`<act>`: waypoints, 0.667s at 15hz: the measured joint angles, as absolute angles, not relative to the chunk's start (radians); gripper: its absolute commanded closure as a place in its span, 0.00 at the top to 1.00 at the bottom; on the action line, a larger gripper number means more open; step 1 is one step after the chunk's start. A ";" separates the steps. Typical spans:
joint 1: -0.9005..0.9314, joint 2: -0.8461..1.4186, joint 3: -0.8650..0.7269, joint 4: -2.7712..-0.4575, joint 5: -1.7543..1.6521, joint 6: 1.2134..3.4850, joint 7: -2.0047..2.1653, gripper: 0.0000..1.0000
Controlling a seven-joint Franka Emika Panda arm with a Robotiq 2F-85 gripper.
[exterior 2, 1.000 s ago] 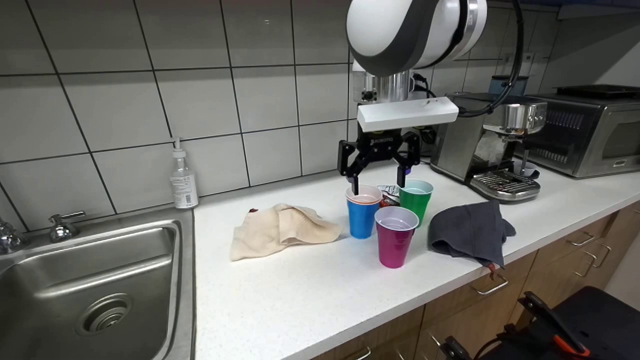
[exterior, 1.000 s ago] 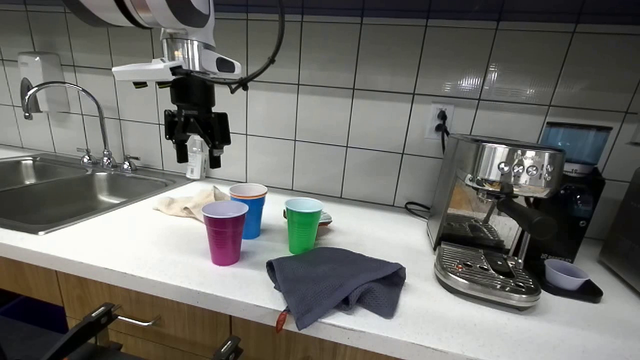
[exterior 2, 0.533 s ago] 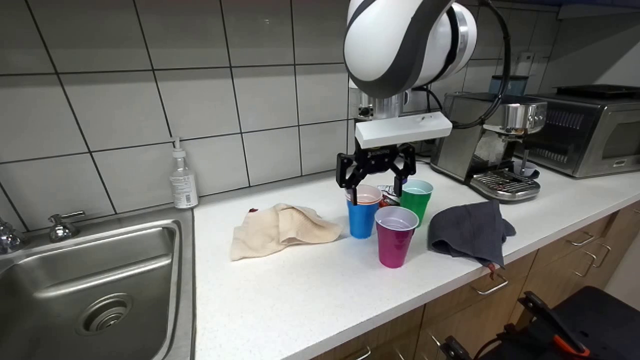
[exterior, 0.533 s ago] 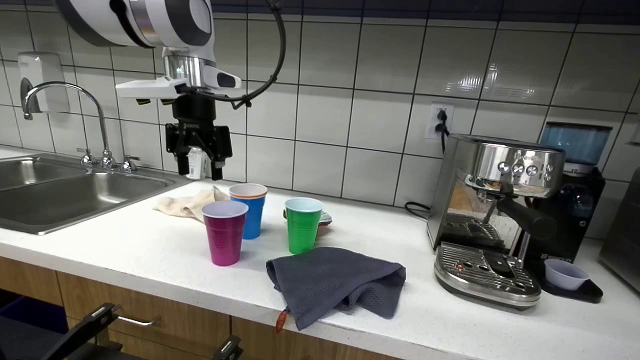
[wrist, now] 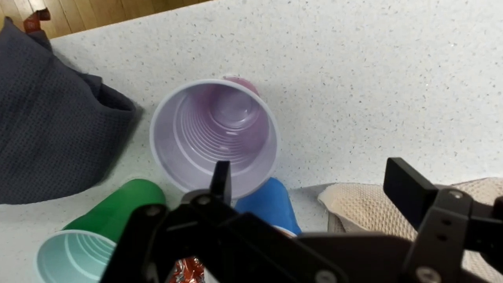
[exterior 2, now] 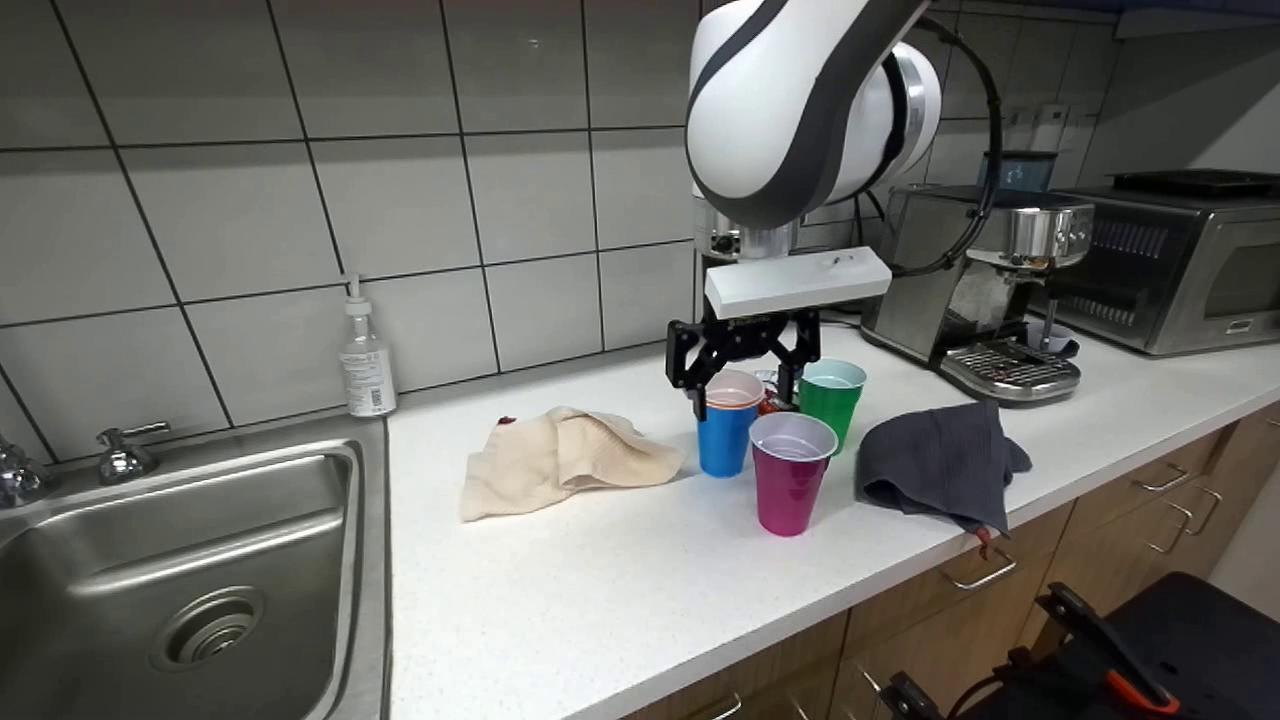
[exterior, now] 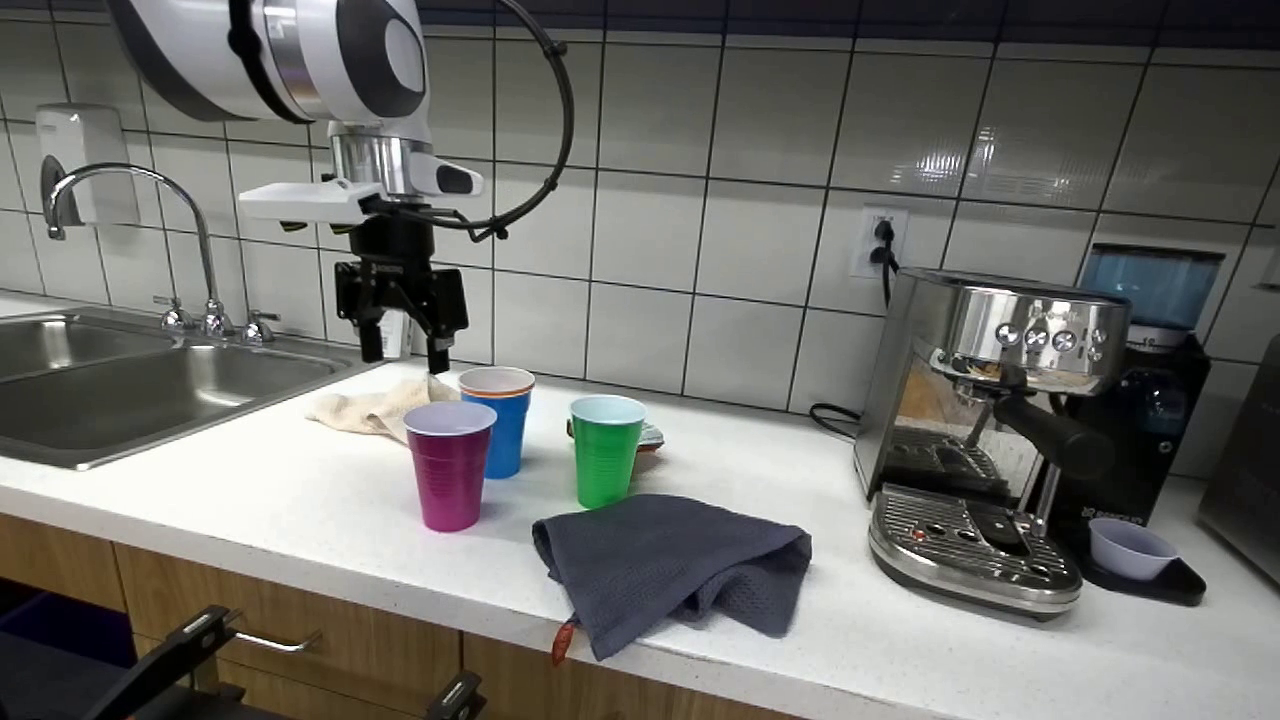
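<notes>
The gripper (exterior: 405,352) hangs with its jaws spread wide, holding nothing, its tips apart from the cups below. From mid-jaw in the wrist view, the beige cloth (wrist: 363,203) lies at four o'clock, the purple cup (wrist: 212,131) stands at ten and the blue cup (wrist: 269,203) at eight.

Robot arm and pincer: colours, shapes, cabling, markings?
The arm is rounded and glossy white, with dark grey bands and a silver metallic collar at the wrist. A curved black cable runs outside it. A white rectangular bar is mounted above the pincer, which is black, with two blocky fingers on jointed links. Any lettering on it is too small to read.
</notes>
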State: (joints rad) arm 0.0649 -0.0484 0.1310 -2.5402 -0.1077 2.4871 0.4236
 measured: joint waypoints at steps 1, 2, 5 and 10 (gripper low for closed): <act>0.065 -0.042 0.131 -2.541 -0.111 2.494 0.424 1.00; 0.065 -0.035 0.130 -2.542 -0.114 2.502 0.424 1.00; 0.065 -0.016 0.128 -2.546 -0.118 2.521 0.424 1.00; 0.065 0.008 0.119 -2.558 -0.132 2.543 0.425 1.00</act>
State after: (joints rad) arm 0.0649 0.0079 0.1190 -2.5582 -0.1320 2.5432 0.4247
